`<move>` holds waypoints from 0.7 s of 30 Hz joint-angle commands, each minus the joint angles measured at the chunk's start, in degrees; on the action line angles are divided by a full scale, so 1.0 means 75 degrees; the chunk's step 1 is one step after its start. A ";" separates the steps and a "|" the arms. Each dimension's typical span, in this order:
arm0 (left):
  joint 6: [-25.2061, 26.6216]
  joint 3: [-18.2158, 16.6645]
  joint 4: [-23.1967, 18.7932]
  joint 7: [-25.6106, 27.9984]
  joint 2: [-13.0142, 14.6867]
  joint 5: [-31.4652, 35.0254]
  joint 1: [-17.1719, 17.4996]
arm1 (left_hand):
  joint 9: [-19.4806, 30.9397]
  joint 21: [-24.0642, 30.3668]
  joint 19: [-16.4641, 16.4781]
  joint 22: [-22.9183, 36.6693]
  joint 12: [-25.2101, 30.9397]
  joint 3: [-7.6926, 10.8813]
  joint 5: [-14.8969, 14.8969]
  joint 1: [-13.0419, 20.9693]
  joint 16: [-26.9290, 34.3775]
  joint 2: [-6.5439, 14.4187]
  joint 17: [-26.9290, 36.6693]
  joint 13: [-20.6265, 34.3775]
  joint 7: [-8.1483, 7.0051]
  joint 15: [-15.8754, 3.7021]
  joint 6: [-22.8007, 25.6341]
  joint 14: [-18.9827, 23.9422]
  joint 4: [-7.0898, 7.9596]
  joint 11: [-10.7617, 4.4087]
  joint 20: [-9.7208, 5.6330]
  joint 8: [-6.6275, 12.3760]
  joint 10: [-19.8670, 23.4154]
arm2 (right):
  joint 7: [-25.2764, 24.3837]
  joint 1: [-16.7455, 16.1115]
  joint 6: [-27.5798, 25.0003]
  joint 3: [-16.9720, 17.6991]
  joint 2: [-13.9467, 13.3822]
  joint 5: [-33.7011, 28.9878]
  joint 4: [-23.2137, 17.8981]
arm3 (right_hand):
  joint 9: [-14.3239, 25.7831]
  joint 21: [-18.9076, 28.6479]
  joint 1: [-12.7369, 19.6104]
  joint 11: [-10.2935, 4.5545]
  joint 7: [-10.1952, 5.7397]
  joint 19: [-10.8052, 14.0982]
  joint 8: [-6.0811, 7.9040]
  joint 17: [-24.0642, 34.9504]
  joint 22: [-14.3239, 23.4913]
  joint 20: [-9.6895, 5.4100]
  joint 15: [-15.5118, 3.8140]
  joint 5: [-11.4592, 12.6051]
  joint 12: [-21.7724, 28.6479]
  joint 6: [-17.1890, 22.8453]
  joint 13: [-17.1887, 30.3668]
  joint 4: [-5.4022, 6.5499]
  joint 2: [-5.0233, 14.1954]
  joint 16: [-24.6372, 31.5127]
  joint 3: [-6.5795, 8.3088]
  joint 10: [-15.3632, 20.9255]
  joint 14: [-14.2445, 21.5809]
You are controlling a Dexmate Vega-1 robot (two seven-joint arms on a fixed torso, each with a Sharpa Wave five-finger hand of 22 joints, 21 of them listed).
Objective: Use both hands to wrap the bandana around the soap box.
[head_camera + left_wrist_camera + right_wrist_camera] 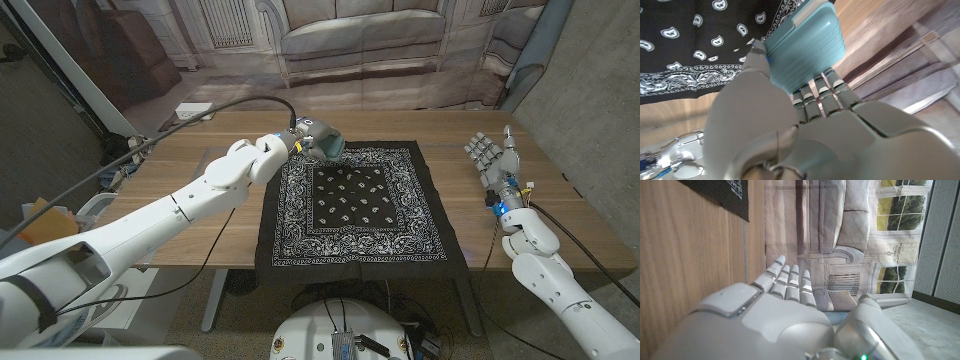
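holding teal soap box (322,146) at upper middle of head frame, left hand (283,148) clamps it between thumb and fingers (820,95); box sits over far left corner of black paisley bandana (357,205), whether touching cloth cannot tell. bandana spread flat on wooden table (200,215), near edge hanging over front. right hand (493,160) at right of frame, well apart from cloth, fingers straight and slightly apart, holding nothing.
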 commanded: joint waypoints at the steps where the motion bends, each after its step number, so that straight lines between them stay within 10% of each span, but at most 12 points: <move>1: -0.1314 -0.0244 -0.0082 0.0103 0.0112 -0.0364 0.0158 | 0.0031 -0.0013 0.0022 0.0029 0.0005 0.0110 0.0001 0.0012 0.0012 0.0114 0.0025 0.0025 -0.0048 -0.0564 0.0098 0.0078 0.0157 -0.0077 -0.0074 0.0051 0.0056 | -0.0418 -0.0260 -0.0001 0.0053 0.0054 -0.0153 -0.0443 | 0.0044 -0.0031 0.0027 0.0029 0.0008 0.0067 0.0013 0.0026 0.0024 0.0027 0.0010 0.0006 0.0003 0.0054 0.0017 -0.0061 0.0075 -0.0015 0.0004 0.0050 0.0032; 21: -0.1817 -0.1239 -0.1312 0.0288 0.0951 -0.1075 0.1640 | 0.0025 -0.0060 0.0008 0.0030 -0.0027 0.0098 -0.0019 0.0008 -0.0002 0.0115 0.0024 0.0024 -0.0024 -0.0543 0.0104 0.0085 0.0161 -0.0031 -0.0032 0.0004 0.0054 | -0.1280 -0.0869 0.0207 -0.0128 0.0152 -0.0832 -0.1470 | 0.0045 -0.0036 0.0044 0.0035 0.0017 0.0063 0.0007 0.0025 0.0024 0.0031 0.0022 0.0004 0.0000 0.0052 0.0018 -0.0080 0.0095 -0.0019 0.0008 0.0058 0.0031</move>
